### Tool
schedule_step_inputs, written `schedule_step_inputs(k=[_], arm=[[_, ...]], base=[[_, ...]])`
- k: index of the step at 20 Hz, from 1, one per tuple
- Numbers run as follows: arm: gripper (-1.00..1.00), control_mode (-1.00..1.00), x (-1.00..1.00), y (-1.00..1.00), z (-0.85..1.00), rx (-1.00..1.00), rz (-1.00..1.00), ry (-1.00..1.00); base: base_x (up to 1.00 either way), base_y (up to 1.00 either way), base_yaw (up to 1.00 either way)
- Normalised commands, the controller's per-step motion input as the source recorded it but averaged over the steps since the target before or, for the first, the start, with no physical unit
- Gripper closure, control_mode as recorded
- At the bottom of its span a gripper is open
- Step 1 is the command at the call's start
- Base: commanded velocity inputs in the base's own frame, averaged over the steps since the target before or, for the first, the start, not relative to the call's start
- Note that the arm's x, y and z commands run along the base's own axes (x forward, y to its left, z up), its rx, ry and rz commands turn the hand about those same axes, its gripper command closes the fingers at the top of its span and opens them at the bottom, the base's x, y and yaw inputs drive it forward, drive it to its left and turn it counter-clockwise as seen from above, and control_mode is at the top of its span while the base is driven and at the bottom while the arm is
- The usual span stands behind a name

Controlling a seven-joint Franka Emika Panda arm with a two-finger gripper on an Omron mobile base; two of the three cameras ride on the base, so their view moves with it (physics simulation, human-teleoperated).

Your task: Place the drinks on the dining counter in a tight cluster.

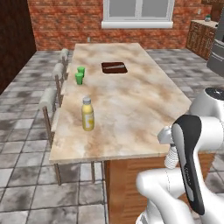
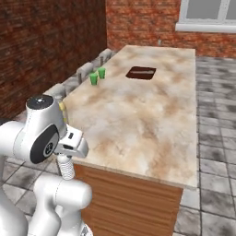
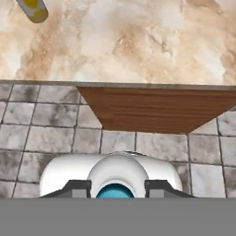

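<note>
Yellow juice bottle (image 1: 88,114) upright on dining counter (image 1: 131,105).

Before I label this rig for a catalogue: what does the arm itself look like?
The arm is built of glossy white rounded shells, with a dark grey, nearly black panel running down one link. A round joint cap is grey with a dark ring, and a ribbed white coil hangs under the grey-white wrist block. No cables or lettering are legible.

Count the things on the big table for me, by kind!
Yellow juice bottle: 1
Bright green cups: 2
Total on the dining counter: 3
</note>
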Motion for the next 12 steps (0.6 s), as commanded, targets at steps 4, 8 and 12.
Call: schedule_step_inputs(k=[4, 8, 12], arm=[[1.0, 1.0, 0.0, 0.0, 0.0, 0.0, 0.0, 0.0], [1.0, 1.0, 0.0, 0.0, 0.0, 0.0, 0.0, 0.0], [1.0, 1.0, 0.0, 0.0, 0.0, 0.0, 0.0, 0.0]], base=[[1.0, 0.7, -0.07], [0.71, 0.32, -0.02], [0.6, 0.25, -0.07]])
